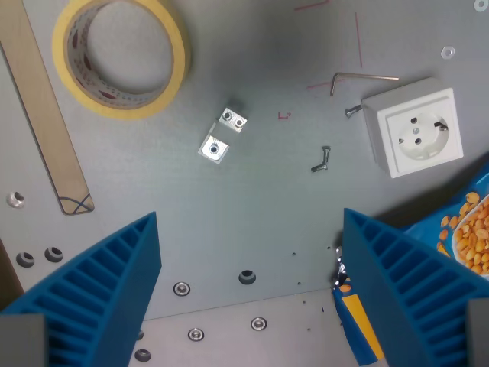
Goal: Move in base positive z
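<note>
My gripper looks straight down at a grey table. Its two blue ribbed fingers show at the bottom left and bottom right, spread wide apart with nothing between them. The gripper hangs above the table, touching nothing. Below the gap lie table, a few screw holes and, beside the right finger, an end of the snack packet.
A roll of yellow tape lies at the top left beside a wooden strip. Two small metal brackets, loose screws, an Allen key and a white socket lie mid-table. A blue snack packet lies at the right edge.
</note>
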`<action>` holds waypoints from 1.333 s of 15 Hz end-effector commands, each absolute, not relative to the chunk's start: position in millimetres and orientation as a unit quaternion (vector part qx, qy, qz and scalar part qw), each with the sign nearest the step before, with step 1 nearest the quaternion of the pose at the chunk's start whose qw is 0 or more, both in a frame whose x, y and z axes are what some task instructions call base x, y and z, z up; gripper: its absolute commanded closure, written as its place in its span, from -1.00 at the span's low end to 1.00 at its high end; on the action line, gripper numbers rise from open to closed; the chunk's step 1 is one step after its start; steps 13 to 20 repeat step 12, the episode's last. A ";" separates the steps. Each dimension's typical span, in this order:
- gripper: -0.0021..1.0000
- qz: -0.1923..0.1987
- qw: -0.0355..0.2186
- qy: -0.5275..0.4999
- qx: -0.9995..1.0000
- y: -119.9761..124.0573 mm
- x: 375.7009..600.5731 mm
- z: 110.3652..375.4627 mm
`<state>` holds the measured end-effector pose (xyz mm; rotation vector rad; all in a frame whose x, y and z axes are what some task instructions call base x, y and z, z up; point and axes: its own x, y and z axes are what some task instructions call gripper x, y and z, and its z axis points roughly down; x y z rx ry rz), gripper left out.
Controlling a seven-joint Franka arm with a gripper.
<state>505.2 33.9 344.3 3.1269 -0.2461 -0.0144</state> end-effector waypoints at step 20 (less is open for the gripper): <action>-1.00 -0.003 0.002 -0.079 0.997 33.7 505.8 406.0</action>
